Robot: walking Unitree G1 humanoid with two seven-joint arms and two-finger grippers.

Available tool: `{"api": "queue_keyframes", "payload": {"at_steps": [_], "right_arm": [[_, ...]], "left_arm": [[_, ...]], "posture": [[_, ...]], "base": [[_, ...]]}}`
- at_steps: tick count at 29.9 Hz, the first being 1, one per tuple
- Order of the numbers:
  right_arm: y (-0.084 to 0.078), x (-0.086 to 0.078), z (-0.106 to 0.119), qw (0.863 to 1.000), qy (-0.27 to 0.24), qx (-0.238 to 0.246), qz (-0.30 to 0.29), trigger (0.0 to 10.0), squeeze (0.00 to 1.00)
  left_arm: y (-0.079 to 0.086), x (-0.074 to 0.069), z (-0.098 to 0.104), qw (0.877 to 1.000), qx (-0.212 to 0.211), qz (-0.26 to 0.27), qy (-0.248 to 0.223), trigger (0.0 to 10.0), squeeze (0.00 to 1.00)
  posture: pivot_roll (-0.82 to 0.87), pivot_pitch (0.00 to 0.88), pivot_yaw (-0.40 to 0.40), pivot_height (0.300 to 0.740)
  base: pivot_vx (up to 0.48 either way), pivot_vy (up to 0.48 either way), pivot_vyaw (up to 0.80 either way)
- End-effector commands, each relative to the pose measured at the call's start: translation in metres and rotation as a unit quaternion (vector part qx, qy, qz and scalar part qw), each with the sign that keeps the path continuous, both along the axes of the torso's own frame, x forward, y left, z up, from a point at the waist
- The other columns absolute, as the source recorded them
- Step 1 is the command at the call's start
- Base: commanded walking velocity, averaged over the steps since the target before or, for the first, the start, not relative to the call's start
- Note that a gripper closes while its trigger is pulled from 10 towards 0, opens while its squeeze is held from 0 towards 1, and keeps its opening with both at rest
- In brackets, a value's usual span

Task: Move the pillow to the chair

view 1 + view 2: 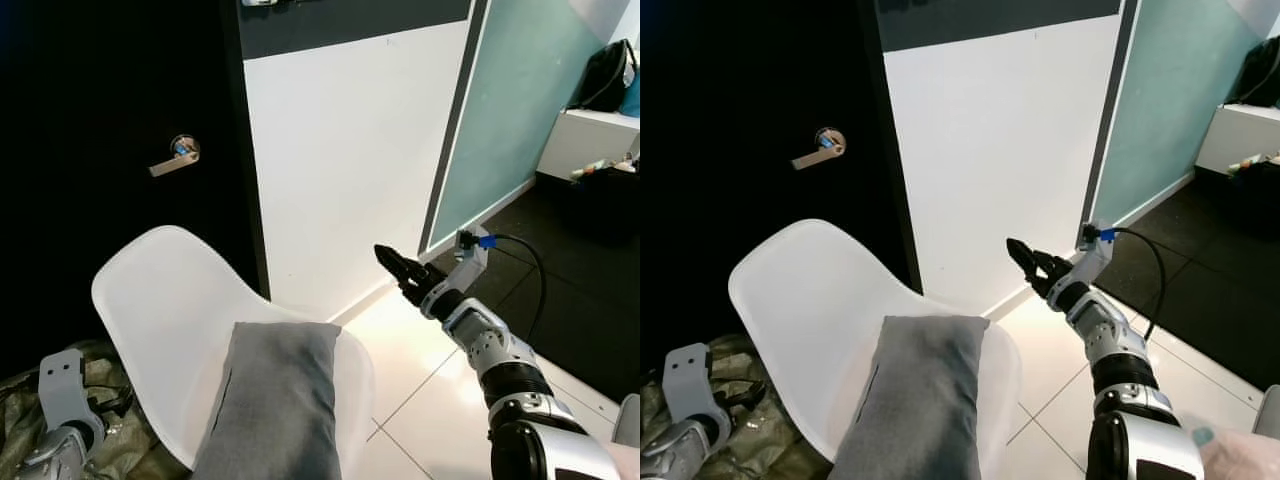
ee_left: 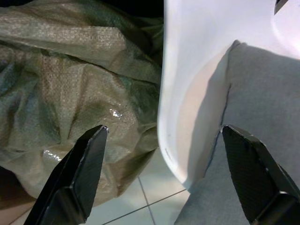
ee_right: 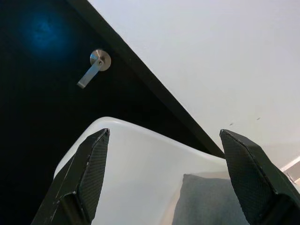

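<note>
A grey pillow (image 1: 275,400) lies on the seat of a white shell chair (image 1: 165,300), leaning over the seat's front edge. My right gripper (image 1: 393,264) hangs in the air to the right of the chair, pointing towards the chair back, open with nothing between its fingers (image 3: 91,168). The right wrist view takes in the chair back and a corner of the pillow (image 3: 211,201). My left gripper (image 2: 164,129) is low at the chair's left side, open and empty, beside the seat rim (image 2: 176,108) and the pillow (image 2: 262,93).
A crumpled olive woven bag (image 2: 65,89) lies on the floor left of the chair. Behind the chair are a black door with a silver lever handle (image 1: 176,156) and a white wall panel (image 1: 350,150). A white shelf with a black bag (image 1: 605,75) stands far right.
</note>
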State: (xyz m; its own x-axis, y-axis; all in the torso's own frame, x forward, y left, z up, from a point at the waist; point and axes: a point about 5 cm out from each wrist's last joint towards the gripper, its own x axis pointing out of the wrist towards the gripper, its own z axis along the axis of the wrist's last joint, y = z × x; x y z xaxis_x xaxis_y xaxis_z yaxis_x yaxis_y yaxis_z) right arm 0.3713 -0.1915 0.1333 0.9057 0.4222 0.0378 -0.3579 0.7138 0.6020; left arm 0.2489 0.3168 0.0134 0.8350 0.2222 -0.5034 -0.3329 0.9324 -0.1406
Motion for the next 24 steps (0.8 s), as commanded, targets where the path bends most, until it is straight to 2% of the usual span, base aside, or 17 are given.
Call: {"api": "queue_keyframes", "payload": {"at_steps": [1,4,7,14,15,18,19,24], "right_arm": [[-0.002,0.000,0.002,1.000,-0.003,0.010,-0.002,10.0,0.00],[-0.002,0.000,0.003,1.000,-0.004,0.010,-0.002,10.0,0.00],[-0.003,0.000,0.004,1.000,-0.008,0.014,-0.003,10.0,0.00],[-0.003,-0.001,0.004,1.000,-0.008,0.016,-0.003,10.0,0.00],[-0.002,-0.001,0.003,1.000,-0.007,0.018,-0.001,10.0,0.00],[0.000,0.000,0.004,1.000,-0.007,0.020,0.001,10.0,0.00],[0.001,0.000,0.004,1.000,-0.008,0.022,0.003,10.0,0.00],[0.003,0.000,0.002,1.000,-0.005,0.023,0.006,10.0,0.00]], "left_arm": [[0.006,-0.002,0.001,1.000,-0.012,0.008,0.001,10.0,0.00],[0.009,-0.003,0.002,1.000,-0.029,0.012,-0.002,10.0,0.00],[0.010,-0.004,0.001,1.000,-0.011,-0.009,0.006,10.0,0.00],[0.008,0.000,0.005,1.000,-0.013,-0.012,-0.009,10.0,0.00],[-0.002,0.006,0.007,0.999,-0.015,-0.034,-0.022,10.0,0.00],[-0.010,0.009,0.008,0.998,-0.014,-0.050,-0.029,10.0,0.00],[-0.020,0.013,0.008,0.997,-0.012,-0.067,-0.035,10.0,0.00],[-0.031,0.018,0.008,0.996,-0.012,-0.077,-0.040,10.0,0.00]], "posture": [[-0.13,0.000,0.005,0.740],[-0.14,0.000,0.007,0.740],[-0.14,0.000,0.012,0.740],[-0.14,0.000,0.012,0.740],[-0.13,0.000,0.013,0.740],[-0.13,0.001,0.013,0.740],[-0.12,0.003,0.015,0.740],[-0.11,0.005,0.010,0.740]], "base": [[0.000,0.000,0.00],[0.000,0.000,0.00],[0.000,0.000,0.00],[0.000,0.000,0.00],[0.000,0.000,0.00],[0.000,0.000,0.00],[0.000,0.000,0.00],[0.000,0.000,0.00]]}}
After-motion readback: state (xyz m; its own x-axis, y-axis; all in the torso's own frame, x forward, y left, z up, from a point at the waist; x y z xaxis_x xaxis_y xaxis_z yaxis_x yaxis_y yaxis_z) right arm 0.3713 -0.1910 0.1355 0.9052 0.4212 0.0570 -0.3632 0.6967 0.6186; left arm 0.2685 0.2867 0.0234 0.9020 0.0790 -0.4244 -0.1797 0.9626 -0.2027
